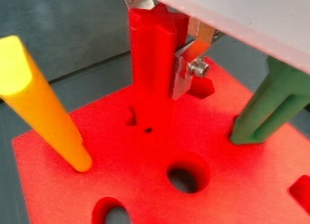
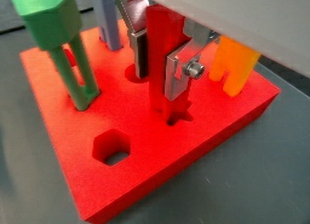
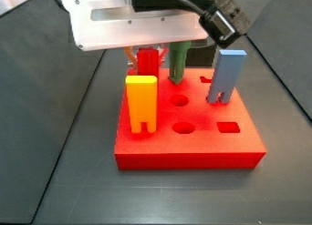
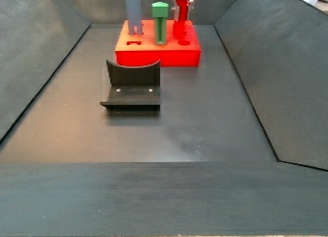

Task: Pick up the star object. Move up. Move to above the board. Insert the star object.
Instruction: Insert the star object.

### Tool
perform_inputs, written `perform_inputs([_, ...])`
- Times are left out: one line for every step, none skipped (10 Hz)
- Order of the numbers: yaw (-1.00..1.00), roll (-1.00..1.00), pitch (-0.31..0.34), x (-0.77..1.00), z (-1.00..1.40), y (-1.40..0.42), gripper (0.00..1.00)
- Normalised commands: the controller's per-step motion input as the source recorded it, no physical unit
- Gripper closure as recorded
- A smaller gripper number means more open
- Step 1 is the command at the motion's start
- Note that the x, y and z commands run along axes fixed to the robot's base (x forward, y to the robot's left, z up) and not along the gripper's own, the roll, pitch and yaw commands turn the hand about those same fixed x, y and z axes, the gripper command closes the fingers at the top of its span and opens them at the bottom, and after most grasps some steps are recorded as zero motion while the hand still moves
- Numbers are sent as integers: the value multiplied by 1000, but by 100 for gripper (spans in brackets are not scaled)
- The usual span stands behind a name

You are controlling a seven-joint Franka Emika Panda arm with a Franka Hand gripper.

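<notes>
The red star object (image 2: 166, 42) stands upright between my gripper's (image 2: 159, 81) silver fingers (image 2: 182, 72), which are shut on it. Its lower end is at the star-shaped hole of the red board (image 2: 145, 178), out of line with it and not yet in. In a wrist view the star object (image 1: 154, 55) meets the board (image 1: 72, 187) beside one visible finger (image 1: 189, 63). In a side view my gripper (image 3: 148, 54) holds the star object (image 3: 148, 63) over the back of the board (image 3: 189, 147). It also shows far off in a side view (image 4: 183, 11).
The board holds a green peg (image 2: 61, 46), a blue-grey peg (image 2: 111, 24) and a yellow peg (image 2: 233, 64), all close to the gripper. Open hexagonal (image 2: 112, 148), round (image 3: 183, 128) and square (image 3: 228, 128) holes lie nearer the front. The fixture (image 4: 132, 85) stands on the floor before the board.
</notes>
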Motion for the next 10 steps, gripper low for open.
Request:
perform_inputs([-289,143,-151,-226,-514,-249,100])
perform_inputs([-317,149,-160,-237,-557,-243,100])
perform_inputs([-214,230,-144,-223,-620,-137,100])
perform_inputs([0,270,-94,0,-729,-9,100])
perform_inputs([0,283,-67,0,-743,54,100])
perform_inputs([114,274,-27,0,-660,123,100])
perform_inputs([140,187,-11,11,-543,106,100])
perform_inputs([91,84,0,154,-417,83,100])
perform_inputs([0,57,0,320,-423,14,100])
perform_inputs([0,76,0,323,-460,20,100])
